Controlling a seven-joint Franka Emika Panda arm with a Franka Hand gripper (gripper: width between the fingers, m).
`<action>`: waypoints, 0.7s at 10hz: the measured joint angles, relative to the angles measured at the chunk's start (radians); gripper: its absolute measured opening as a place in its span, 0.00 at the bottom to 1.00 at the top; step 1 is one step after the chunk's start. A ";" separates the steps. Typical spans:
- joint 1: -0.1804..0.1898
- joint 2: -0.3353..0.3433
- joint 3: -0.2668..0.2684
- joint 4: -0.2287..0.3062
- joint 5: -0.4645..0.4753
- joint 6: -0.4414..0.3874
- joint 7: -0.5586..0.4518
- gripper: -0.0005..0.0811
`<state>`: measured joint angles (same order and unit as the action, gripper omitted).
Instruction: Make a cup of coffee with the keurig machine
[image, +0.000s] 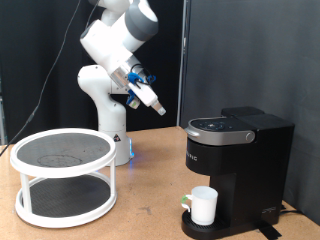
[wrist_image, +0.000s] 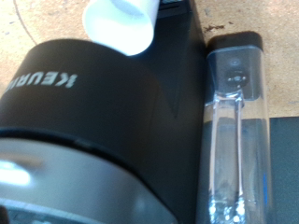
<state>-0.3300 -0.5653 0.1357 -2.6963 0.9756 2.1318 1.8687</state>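
Note:
The black keurig machine (image: 235, 160) stands on the table at the exterior view's right with its lid down. The small white cup (image: 204, 205) sits upright on its round drip base under the spout. My gripper (image: 159, 106) hangs in the air, above and to the exterior view's left of the machine, apart from it. Its fingers look closed together with nothing between them. The wrist view looks down on the machine's front with its white logo (wrist_image: 47, 80), the cup (wrist_image: 120, 24) and the clear water tank (wrist_image: 238, 121). No fingers show there.
A white two-tier round rack (image: 62, 175) stands on the wooden table (image: 150, 215) at the exterior view's left. The robot's white base (image: 108, 110) is behind it. A black curtain hangs at the back.

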 joint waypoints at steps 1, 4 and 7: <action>0.000 -0.004 0.001 0.016 -0.010 -0.005 0.004 0.91; -0.002 -0.011 -0.001 0.088 -0.139 -0.135 0.060 0.91; -0.002 -0.008 0.000 0.131 -0.211 -0.220 0.093 0.91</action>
<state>-0.3320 -0.5731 0.1353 -2.5652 0.7649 1.9113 1.9616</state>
